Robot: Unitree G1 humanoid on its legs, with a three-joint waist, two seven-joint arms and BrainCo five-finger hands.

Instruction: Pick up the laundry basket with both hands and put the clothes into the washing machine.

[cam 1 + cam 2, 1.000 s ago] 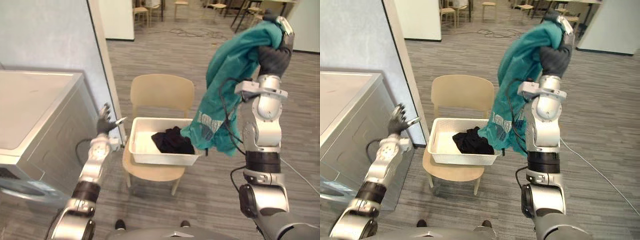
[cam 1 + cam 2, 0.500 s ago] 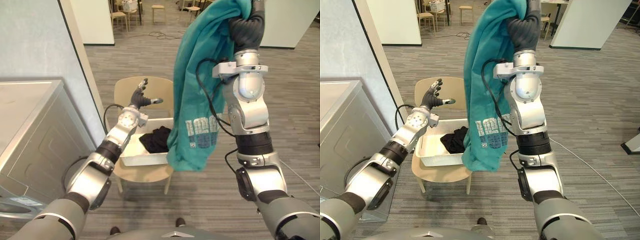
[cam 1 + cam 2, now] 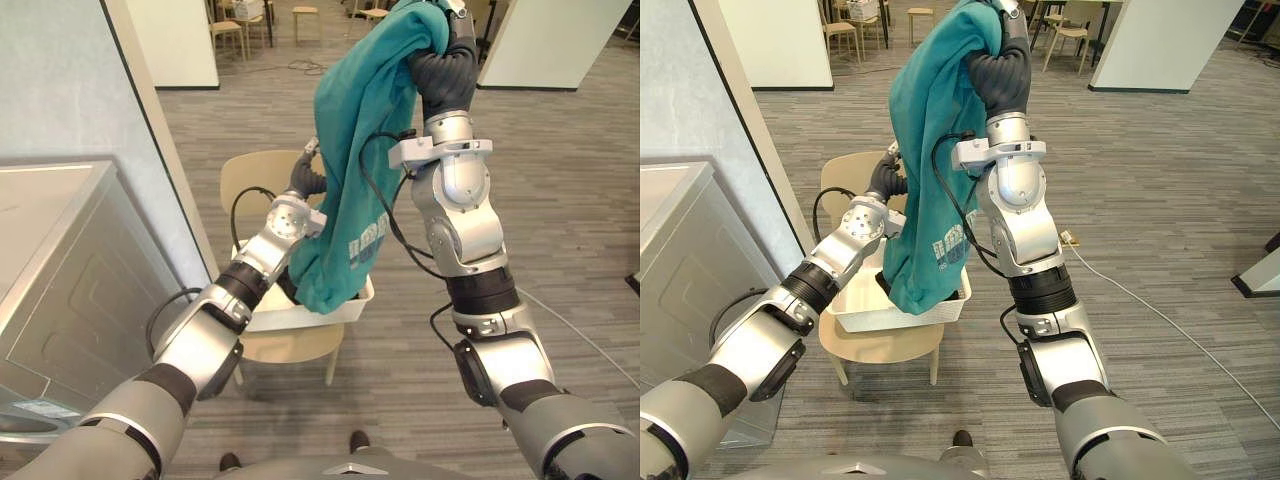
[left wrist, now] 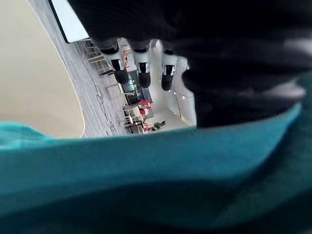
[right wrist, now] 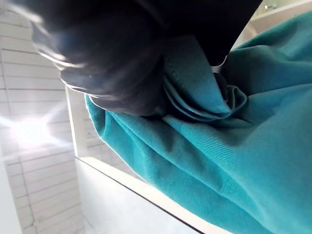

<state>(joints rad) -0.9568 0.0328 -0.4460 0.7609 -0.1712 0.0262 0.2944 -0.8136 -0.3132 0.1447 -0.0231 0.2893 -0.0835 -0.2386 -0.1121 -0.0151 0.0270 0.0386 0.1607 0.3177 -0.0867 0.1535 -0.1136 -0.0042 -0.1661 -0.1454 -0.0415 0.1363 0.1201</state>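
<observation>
My right hand is raised high, shut on the top of a teal garment that hangs down over the white laundry basket. In the right wrist view the cloth is bunched under the hand's dark cover. My left hand is up against the back of the hanging cloth, partly behind it. Its fingers are straight, at the left edge of the teal cloth. The basket rests on a tan chair, and a dark garment peeks out in it.
The washing machine stands at the left, beside a pale wall with a white post. Chairs and tables stand far back on the grey plank floor. A white partition is at the back right.
My right hand has carried the teal garment leftward. My left hand has risen from beside the basket to the back of the cloth. The view has also shifted.
</observation>
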